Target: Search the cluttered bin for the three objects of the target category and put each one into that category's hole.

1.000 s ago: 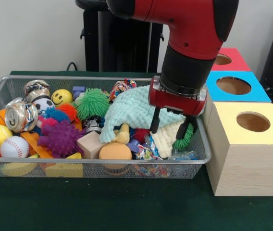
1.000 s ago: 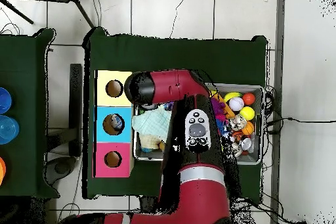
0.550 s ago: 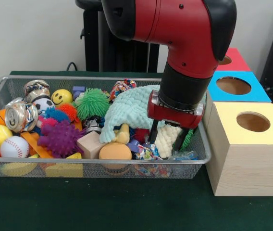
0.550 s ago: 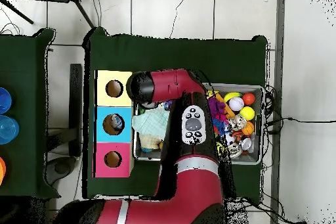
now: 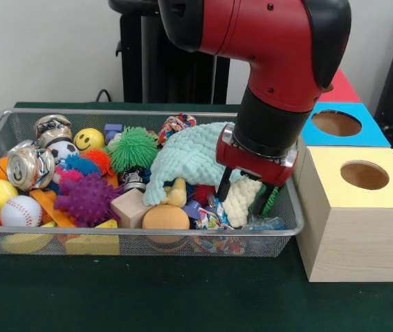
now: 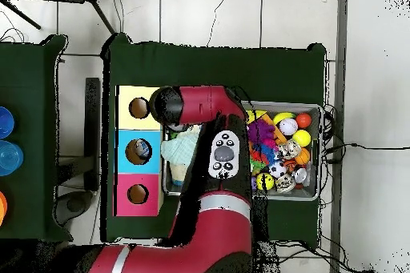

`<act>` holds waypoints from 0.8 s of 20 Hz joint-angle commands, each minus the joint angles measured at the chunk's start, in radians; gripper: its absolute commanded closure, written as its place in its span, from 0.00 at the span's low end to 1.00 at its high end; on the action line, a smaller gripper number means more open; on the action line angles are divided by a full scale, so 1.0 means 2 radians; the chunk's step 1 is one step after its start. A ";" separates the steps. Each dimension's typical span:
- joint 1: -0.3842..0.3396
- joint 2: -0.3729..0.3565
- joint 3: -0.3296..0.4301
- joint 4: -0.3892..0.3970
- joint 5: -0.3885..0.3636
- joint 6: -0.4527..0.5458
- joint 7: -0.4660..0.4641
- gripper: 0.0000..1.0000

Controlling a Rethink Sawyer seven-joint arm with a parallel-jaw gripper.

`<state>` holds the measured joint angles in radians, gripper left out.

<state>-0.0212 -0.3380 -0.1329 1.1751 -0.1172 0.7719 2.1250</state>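
Note:
A wire bin [image 5: 58,242] holds a jumble of toys. My gripper [image 5: 243,195] hangs low at the bin's right end, open, with its black fingers [image 5: 223,185] on either side of a cream knobbly cloth [image 5: 240,205]. A larger mint-green cloth [image 5: 186,155] lies just left of it, draped over other toys. In the overhead view the red arm [image 6: 210,118] hides the gripper; only part of the mint cloth [image 6: 179,148] shows beside it.
Three boxes with round holes stand right of the bin: yellow [image 5: 349,235], blue [image 5: 373,135], red [image 5: 343,86]. Balls, a crushed can [image 5: 29,164], a purple spiky ball [image 5: 86,197], a green spiky ball [image 5: 133,146] and wooden blocks fill the bin's left and middle.
The gripper sank into the bin's right end until its fingers straddled the cream cloth. The arm's elbow swung left in the overhead view.

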 commanded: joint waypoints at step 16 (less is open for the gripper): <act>0.030 0.001 -0.122 0.026 0.143 0.012 0.326 0.00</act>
<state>0.0281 -0.3645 -0.2947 1.1670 0.0631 0.7738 2.3026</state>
